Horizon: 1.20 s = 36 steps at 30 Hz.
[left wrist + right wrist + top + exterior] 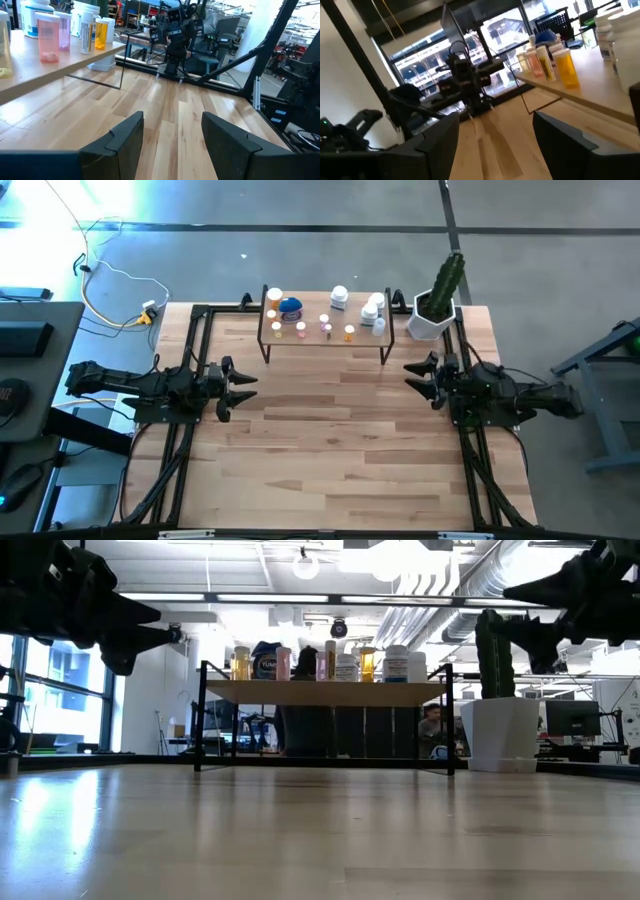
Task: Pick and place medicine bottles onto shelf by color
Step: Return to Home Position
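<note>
the shelf [312,306] stands at the far edge of the table [330,460], midway between the two arms, and all the bottles [340,298] in view are on its top board. none lies on the table. the blue-lidded jar [291,307] sits toward the shelf's left end with an orange bottle [275,297] just beside it. the white bottles [373,311] cluster at the right end, near the pot [432,322] that holds a cactus [447,278]. smaller pink and orange ones line the front edge between them. from table height the row reads as one line of bottles [330,662] along the board [325,692].

the left gripper [243,389] hangs over the table's left side, well apart from the shelf, its claw wide and empty [172,135]. the right gripper [415,378] hangs over the right side, just in front of the pot, its claw also wide with nothing in it [495,135]. the two grippers face each other across the bare middle of the table.
</note>
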### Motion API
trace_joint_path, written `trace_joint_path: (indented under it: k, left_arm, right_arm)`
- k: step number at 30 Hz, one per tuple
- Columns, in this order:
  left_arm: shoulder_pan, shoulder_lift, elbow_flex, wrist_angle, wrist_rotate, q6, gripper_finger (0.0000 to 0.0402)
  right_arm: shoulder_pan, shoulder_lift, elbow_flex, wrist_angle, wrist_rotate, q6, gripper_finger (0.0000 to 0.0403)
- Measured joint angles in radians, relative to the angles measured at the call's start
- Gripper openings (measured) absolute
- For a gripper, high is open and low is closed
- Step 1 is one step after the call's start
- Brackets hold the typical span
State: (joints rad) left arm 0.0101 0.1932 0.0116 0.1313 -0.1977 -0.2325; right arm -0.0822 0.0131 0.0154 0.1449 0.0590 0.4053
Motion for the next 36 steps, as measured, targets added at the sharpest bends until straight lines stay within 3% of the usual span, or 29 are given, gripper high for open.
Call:
trace_joint_path:
  k: [7,36]
  left_arm:
    - [0.000,0.000,0.000,-0.001,0.002,0.000,0.0188]
    - [0.000,0.000,0.000,-0.002,0.003,0.000,0.0188]
  right_arm:
    - [0.000,-0.001,0.001,-0.125,0.070,0.047,0.0245]
    - [-0.001,0.014,0.002,-0.130,0.072,0.066,0.0245]
